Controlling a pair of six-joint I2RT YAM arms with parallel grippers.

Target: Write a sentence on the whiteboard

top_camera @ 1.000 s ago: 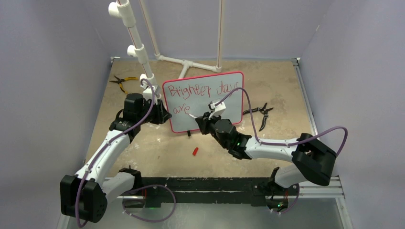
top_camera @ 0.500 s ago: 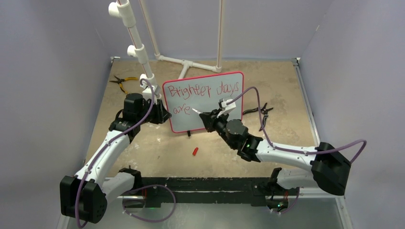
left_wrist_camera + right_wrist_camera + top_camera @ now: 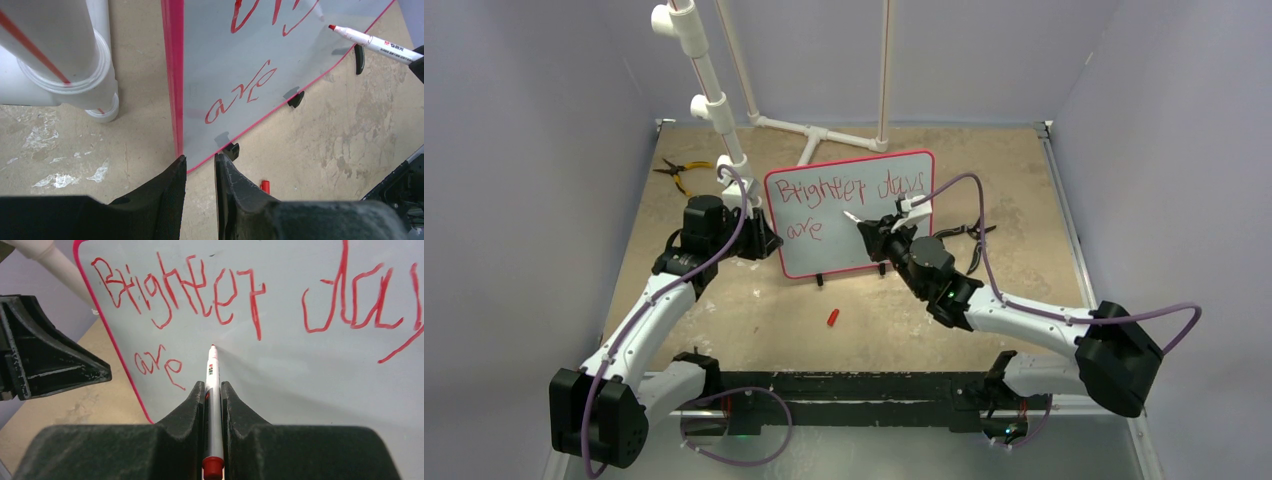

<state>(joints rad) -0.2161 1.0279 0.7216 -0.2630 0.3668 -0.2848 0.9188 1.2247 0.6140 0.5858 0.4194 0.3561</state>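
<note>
Two black fingers (image 3: 187,407) of the right gripper (image 3: 212,386) clamp a slim white marker (image 3: 211,365) — left gripper's (image 3: 200,157) grip empty.

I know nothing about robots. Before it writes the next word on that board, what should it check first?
1. Grip: right pincer shut on the marker: ok.
2. Cap: marker tip bare: ok.
3. Contact: tip touching the whiteboard: cannot tell.
4. Room: blank space right of the word are: ok.
5. Support: left pincer clamping the whiteboard's corner: no; its fingers stop short of it.
</note>
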